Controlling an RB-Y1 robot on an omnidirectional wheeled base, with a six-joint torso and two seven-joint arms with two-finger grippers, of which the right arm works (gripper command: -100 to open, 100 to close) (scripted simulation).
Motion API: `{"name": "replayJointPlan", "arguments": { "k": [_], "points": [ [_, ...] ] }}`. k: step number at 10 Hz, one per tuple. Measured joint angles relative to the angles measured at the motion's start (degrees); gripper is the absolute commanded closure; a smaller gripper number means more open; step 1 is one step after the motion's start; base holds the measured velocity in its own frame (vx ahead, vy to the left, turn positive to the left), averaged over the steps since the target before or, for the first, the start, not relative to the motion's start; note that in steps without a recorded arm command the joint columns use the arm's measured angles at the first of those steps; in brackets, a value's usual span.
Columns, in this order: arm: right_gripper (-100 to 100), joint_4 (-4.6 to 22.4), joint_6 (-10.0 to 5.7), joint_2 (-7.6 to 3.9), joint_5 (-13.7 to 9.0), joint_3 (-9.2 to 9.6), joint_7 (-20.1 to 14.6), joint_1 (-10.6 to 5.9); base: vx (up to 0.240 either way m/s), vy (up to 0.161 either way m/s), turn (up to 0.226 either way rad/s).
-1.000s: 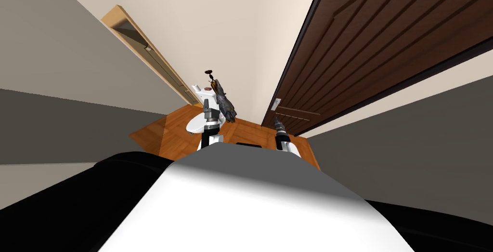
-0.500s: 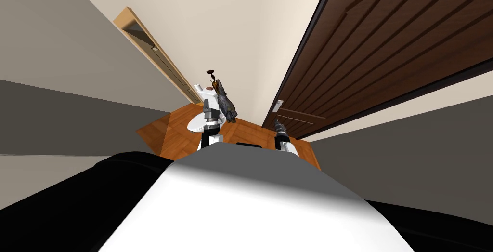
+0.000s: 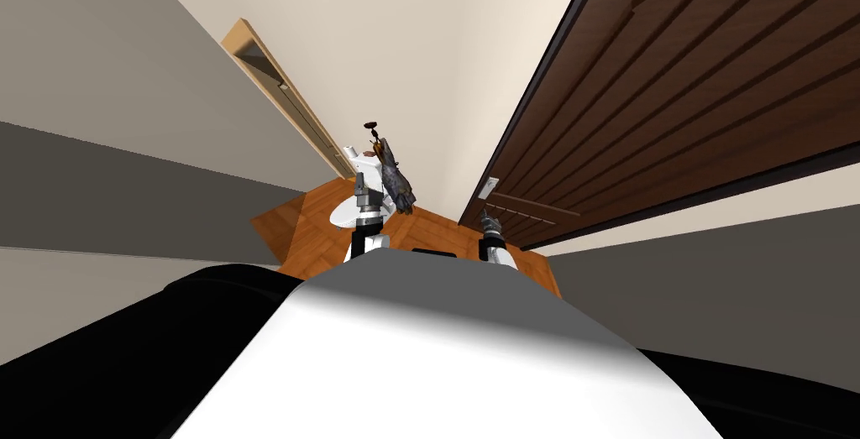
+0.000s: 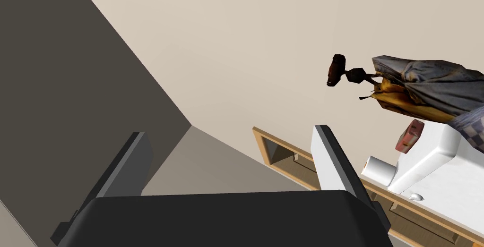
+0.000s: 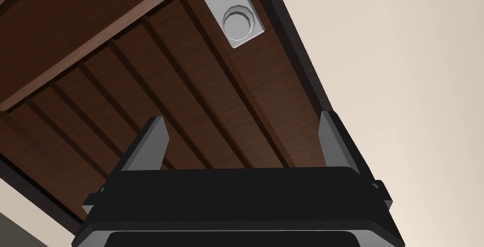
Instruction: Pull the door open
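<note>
The dark brown door (image 3: 672, 90) runs along the robot's right side in the head view, ribbed with raised strips and set in a darker frame. Its grey plate (image 3: 490, 186) sits near the door's left edge, well above the orange wooden floor (image 3: 437, 228).

The right gripper (image 3: 488, 222) points up toward that plate from just below it and does not touch it. In the right wrist view the round knob (image 5: 239, 22) on the plate lies ahead of the right gripper (image 5: 242, 116). Its two fingers are spread wide with nothing between them but the door's panels (image 5: 189, 83).

Compared with a second ago, the whole head view has swung. The door's frame and the light wooden frame (image 3: 273, 81) on the far wall both sit further to the right, so this is the robot's own turn, not a move of the door. The right gripper now seems slightly lower against the plate (the change is small).

The left gripper (image 3: 361, 184) is held up in front of the white toilet (image 3: 343, 212), beside a grey and yellow cloth (image 3: 396, 182). In the left wrist view its fingers (image 4: 326, 149) stand wide apart and hold nothing.
</note>
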Motion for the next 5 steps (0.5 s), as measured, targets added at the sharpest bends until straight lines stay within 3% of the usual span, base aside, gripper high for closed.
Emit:
{"name": "replayJointPlan", "arguments": {
  "k": [5],
  "points": [
    [-100,2.9,3.65,0.07,7.4,-0.25,-2.1,-0.73,0.063,-0.056,0.103]
  ]
}}
